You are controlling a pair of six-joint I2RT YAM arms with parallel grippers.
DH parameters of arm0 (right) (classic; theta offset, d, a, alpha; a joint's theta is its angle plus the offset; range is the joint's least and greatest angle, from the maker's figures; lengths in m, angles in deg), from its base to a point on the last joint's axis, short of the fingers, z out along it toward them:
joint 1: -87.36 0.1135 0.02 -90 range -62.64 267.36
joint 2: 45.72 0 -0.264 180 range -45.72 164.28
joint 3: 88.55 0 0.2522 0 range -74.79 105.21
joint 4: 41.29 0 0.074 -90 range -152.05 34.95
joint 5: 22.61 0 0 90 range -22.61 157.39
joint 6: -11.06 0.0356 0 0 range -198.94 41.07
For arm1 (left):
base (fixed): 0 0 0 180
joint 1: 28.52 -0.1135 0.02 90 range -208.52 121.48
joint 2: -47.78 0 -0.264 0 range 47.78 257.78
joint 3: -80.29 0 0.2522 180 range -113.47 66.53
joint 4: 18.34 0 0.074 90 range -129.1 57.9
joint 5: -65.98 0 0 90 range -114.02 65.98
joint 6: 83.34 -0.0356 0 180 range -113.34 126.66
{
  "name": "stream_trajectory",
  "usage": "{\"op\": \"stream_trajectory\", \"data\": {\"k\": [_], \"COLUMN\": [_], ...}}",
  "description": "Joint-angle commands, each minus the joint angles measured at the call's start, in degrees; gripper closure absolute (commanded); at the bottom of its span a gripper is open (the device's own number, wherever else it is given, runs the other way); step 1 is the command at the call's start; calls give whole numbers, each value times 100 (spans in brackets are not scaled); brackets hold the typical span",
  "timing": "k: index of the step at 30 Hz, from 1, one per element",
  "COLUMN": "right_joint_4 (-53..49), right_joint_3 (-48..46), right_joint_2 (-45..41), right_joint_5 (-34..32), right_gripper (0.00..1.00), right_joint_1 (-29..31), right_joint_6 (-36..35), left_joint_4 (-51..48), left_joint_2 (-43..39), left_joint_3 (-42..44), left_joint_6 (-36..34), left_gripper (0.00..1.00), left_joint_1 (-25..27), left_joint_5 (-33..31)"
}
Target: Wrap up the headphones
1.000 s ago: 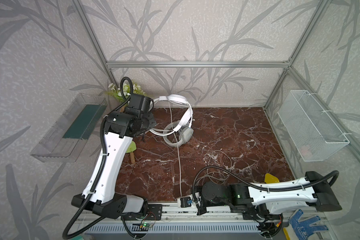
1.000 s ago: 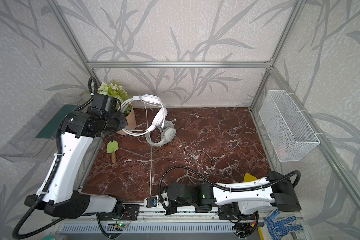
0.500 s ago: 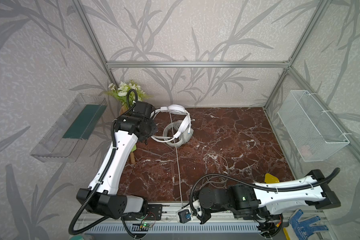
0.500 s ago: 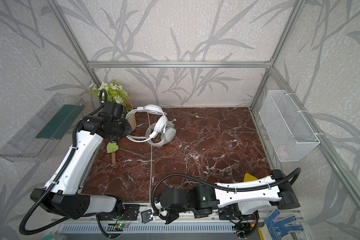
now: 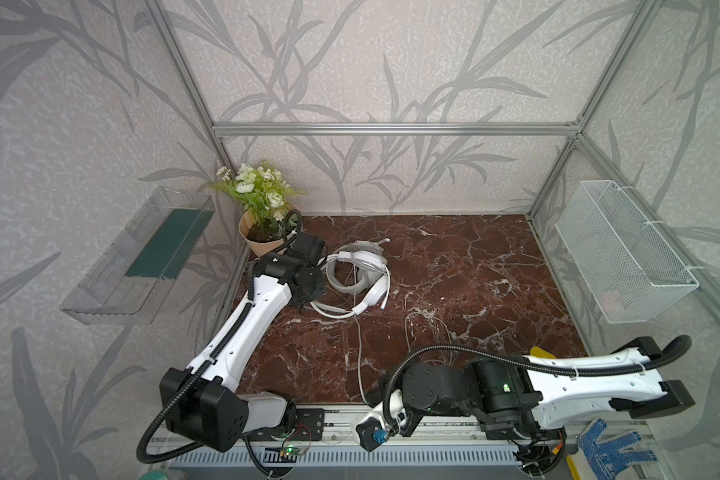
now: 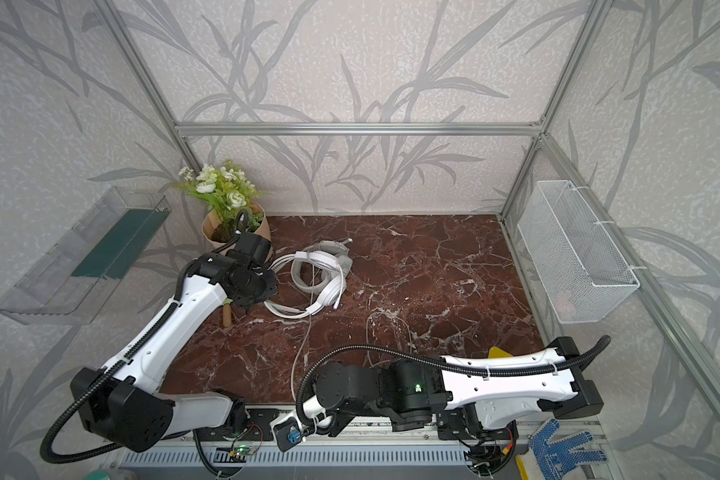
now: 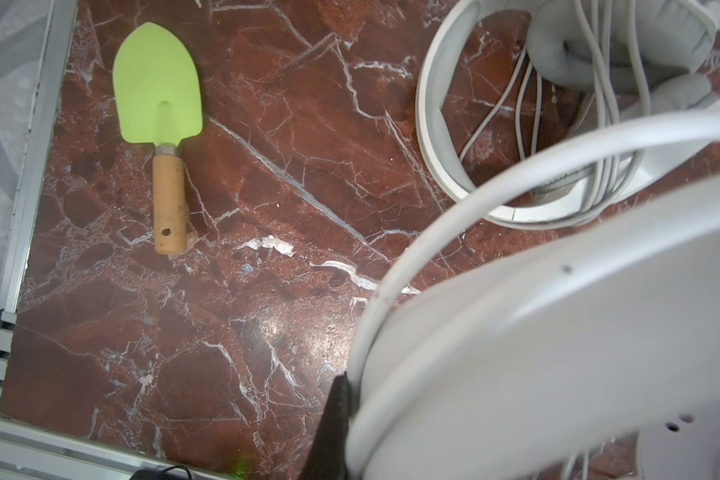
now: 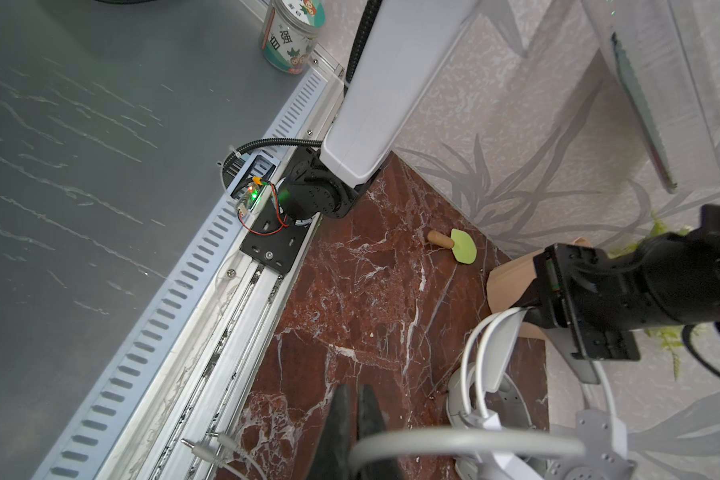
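A: Left gripper (image 5: 308,302), how do its fingers (image 7: 335,415) stand?
B: Clamped on the white headset (image 5: 373,291), at its headband.
A: And the right gripper (image 8: 354,392)?
B: Pinched tight on the thin cable (image 5: 360,357), down by the front rail (image 5: 433,424).
A: Where's everything lying?
B: Back left of the marble top (image 5: 474,291), near the flower pot (image 5: 262,245). The grey headset (image 5: 334,278) lies below the white one.

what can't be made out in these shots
- Right gripper: right wrist view's bottom edge cuts it off; a grip on the cable is unclear.
- White headphones: blurred, too close, left wrist view.
- Pink thing in the wire basket: both top views, mesh hides it.
- Left gripper: top views, its own wrist covers it.
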Motion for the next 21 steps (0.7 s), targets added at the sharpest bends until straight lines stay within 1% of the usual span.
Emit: {"op": "stream_trajectory", "data": {"k": [1,3,7,10,13,15,21], "right_joint_4": [-159,-179,-220,-361,-512,-698,-1043], "right_joint_3": [341,447,605,765,958,1173,1694], "right_joint_2": [209,307,387,319,241,262,530], "right_joint_5": [-19,-81,-498,-531,-381,-169,309], "right_gripper": [100,100,100,100,100,100,100], "right_joint_1": [-117,-226,-551,-808,-1061,-1151,-1279], "right_joint_6": [-383,-478,-786,-931,-1022,-1022,-1040], "left_joint_4": [414,425,445,392,325,322,458], "left_joint_2": [-245,-235,-277,-361,-453,-517,-644], "left_joint_3": [105,147,278,407,594,755,1164], "left_joint_6": [-173,-256,-488,-676,-819,-849,-889], "left_gripper": [100,100,100,100,100,100,100], "left_joint_1": [218,382,707,875,941,979,1185], "left_joint_5": [62,16,-34,-131,-240,-326,-73]}}
